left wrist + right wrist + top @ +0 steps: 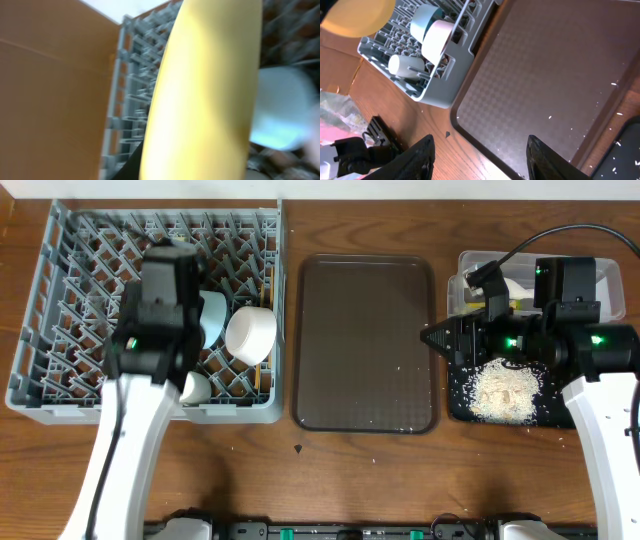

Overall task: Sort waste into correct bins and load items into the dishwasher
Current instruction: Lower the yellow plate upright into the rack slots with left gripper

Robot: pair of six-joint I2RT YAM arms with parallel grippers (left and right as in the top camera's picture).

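Observation:
My left gripper [134, 167] is shut on the round yellow plate [205, 90] and holds it on edge over the grey dish rack [40, 395]. My arm hides the plate from overhead. It shows in the right wrist view [360, 17]. The light blue bowl [213, 315], the white bowl [250, 332] and the small white cup [195, 387] lie in the rack, with thin chopsticks [266, 365] beside them. My right gripper [480, 155] is open and empty above the brown tray's right edge. Rice scraps [505, 390] fill the black tray [460, 408]. The napkin [516, 285] lies in the clear tub [612, 280].
The dark brown serving tray [365, 340] lies between the rack and the bins, with a few rice grains on it. Stray grains and a small dark speck [298, 448] lie on the wooden table in front. My right arm hangs over the black tray and the tub.

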